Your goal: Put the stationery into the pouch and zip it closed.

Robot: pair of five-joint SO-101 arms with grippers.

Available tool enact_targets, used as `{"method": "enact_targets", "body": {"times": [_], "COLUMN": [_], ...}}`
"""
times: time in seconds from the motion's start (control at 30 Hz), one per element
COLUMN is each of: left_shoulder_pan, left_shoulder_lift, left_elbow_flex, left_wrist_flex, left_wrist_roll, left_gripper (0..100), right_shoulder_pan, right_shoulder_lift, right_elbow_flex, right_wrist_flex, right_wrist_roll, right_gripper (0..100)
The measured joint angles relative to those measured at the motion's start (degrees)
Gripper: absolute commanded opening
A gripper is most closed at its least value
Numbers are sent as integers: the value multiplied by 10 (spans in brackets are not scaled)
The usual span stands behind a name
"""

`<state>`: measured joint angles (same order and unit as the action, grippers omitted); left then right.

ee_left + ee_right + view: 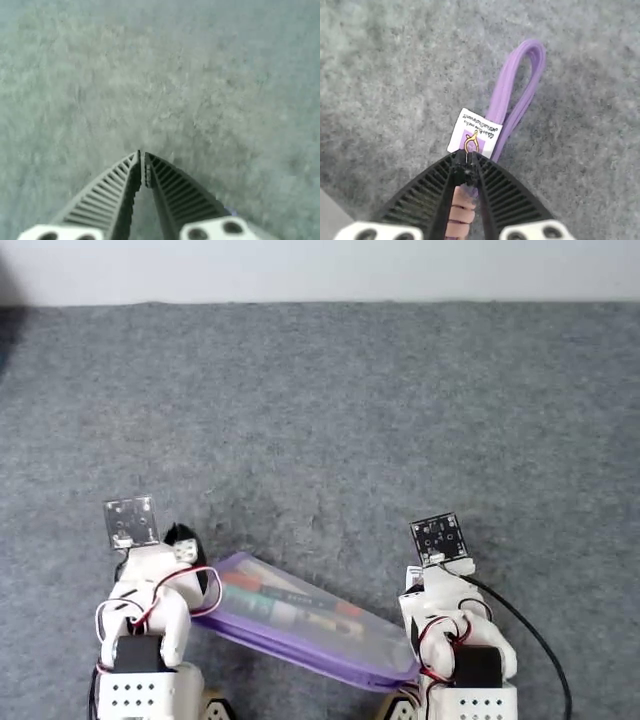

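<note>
Grey felt (400,420) lay under the purple pouch (300,628), stationery (285,605) already inside, its tagged end pinched in the closed fingers of the right gripper (466,160), loop (517,85) just past their tips; the left gripper (141,159) stood closed on nothing visible, zipping apparently near done.

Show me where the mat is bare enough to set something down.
The grey mat is bare from the wall down to the pouch, and out to both side edges. It is crowded at the near edge, where the pouch lies slanted between the left gripper and the right gripper, which is shut on its end.
</note>
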<state>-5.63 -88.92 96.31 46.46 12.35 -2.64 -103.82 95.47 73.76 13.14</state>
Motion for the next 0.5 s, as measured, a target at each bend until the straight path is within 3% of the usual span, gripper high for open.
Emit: {"method": "enact_targets", "body": {"times": [0.5], "left_shoulder_pan": [0], "left_shoulder_lift": [-1], "left_elbow_flex": [0], "left_wrist_flex": [25], "left_wrist_roll": [-1], "left_gripper": [14], "right_shoulder_pan": [0], "right_shoulder_lift": [0], "right_elbow_flex": [0], "right_wrist_flex": [0], "right_wrist_roll": [0], "right_gripper": [9]}}
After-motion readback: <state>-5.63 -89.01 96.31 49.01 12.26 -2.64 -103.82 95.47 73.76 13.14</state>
